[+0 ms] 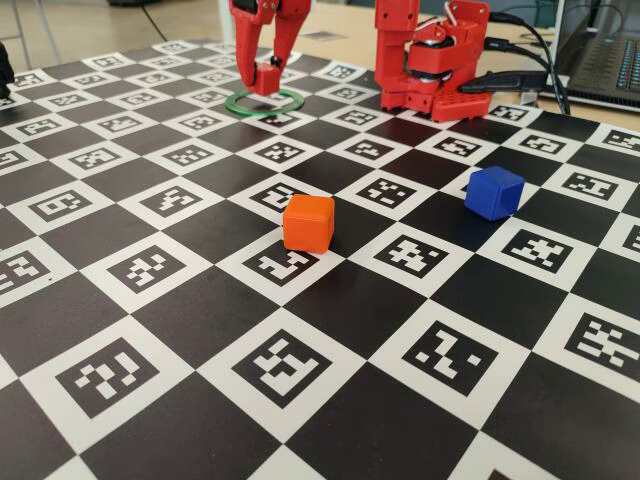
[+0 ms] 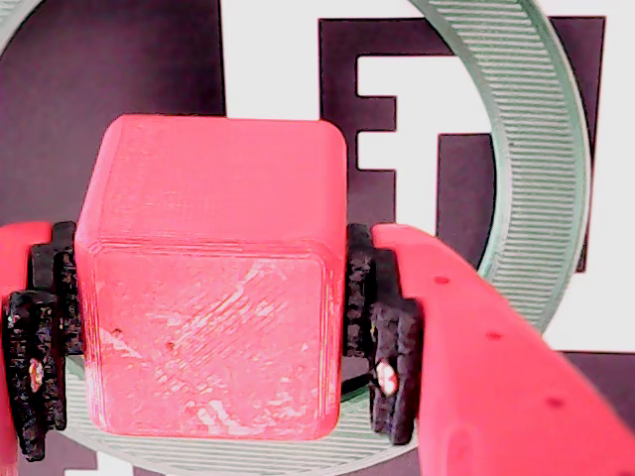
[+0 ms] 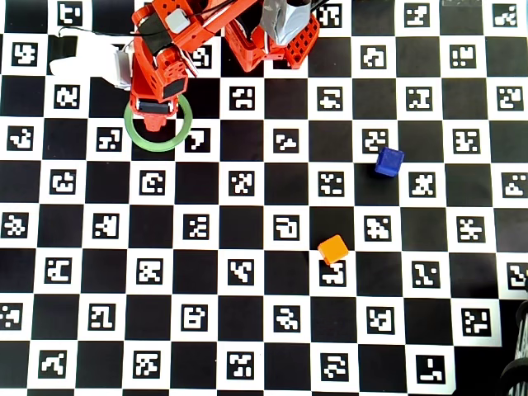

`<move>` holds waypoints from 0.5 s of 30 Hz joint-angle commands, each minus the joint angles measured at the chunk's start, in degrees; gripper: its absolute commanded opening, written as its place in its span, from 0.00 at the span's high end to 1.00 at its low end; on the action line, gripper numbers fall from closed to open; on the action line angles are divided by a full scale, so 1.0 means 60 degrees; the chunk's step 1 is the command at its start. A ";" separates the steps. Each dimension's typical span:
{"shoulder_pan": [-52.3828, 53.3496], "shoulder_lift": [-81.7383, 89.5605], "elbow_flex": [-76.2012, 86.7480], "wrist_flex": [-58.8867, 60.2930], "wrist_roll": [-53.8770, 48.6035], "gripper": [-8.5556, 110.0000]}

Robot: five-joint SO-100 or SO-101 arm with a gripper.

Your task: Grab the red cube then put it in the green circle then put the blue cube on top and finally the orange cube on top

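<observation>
Red plastic filled the wrist view, where the gripper (image 2: 213, 337) pinched the red cube (image 2: 208, 288) between its black-padded fingers (image 2: 382, 342), one pad pressed on each side face. Directly beneath and around the held cube lay the green circle (image 2: 541, 169) on the checkered marker board (image 3: 264, 272). Well away from the gripper, the orange cube (image 1: 308, 222) and the blue cube (image 1: 494, 192) sat apart on the board.
</observation>
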 commanded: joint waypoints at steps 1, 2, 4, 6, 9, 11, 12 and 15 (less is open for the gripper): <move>-0.0103 -0.0029 -0.0454 -0.0059 0.0132 0.90; -0.0103 -0.0073 -0.0527 -0.0015 0.0132 0.90; -0.0117 -0.0161 -0.0674 0.0132 0.0161 0.90; -0.0117 -0.0278 -0.0908 0.0337 0.0176 0.90; -0.0117 -0.0439 -0.1304 0.0601 0.0205 0.90; -0.0117 -0.0513 -0.1509 0.0747 0.0220 0.90; -0.0117 -0.0527 -0.1582 0.0791 0.0234 0.90; -0.0132 -0.0586 -0.1729 0.0894 0.0249 0.90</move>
